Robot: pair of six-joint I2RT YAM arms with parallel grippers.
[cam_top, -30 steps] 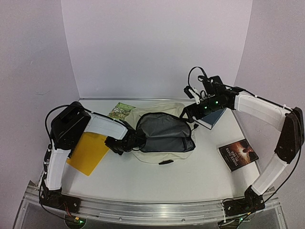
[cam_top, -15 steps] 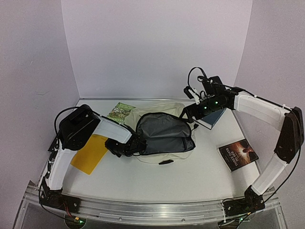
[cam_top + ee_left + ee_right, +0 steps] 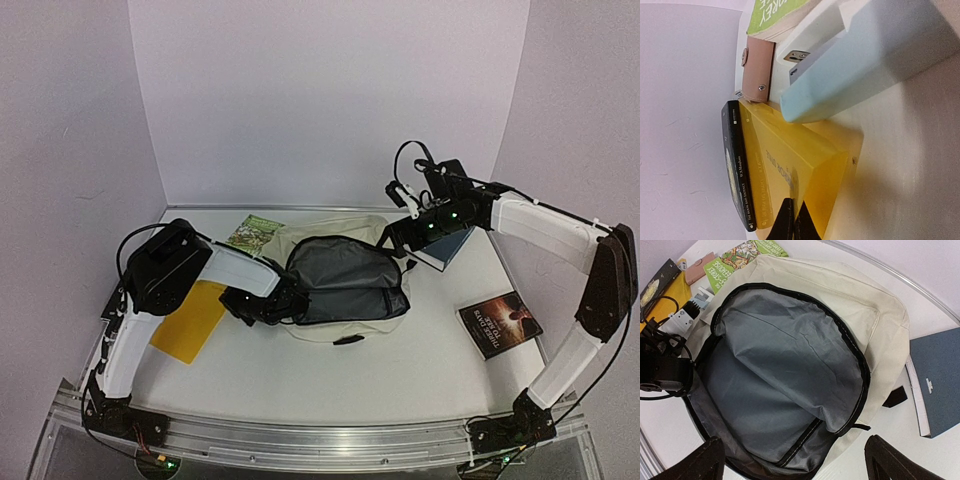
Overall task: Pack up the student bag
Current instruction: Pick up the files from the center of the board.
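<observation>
The student bag [image 3: 340,278] lies on its side mid-table, cream fabric, main zip open, grey lining showing. In the right wrist view the bag [image 3: 790,370] fills the frame and no object shows in the opening. My right gripper [image 3: 797,462] is open, its fingers wide apart, hovering above the bag's right end [image 3: 395,240]. My left gripper [image 3: 262,303] is low at the bag's left rim. In the left wrist view its fingers [image 3: 793,227] are closed on the edge of a yellow book [image 3: 790,165], holding it.
A blue book [image 3: 450,245] lies under my right arm and a dark book [image 3: 500,322] at the right. On the left are the yellow book [image 3: 190,320], a green book [image 3: 255,230], a black book [image 3: 737,165], a pink wallet [image 3: 757,70] and a light-blue stapler [image 3: 840,70].
My left arm's elbow has swung right and forward, and its gripper has shifted slightly at the bag's left rim. The right arm and the bag have not moved.
</observation>
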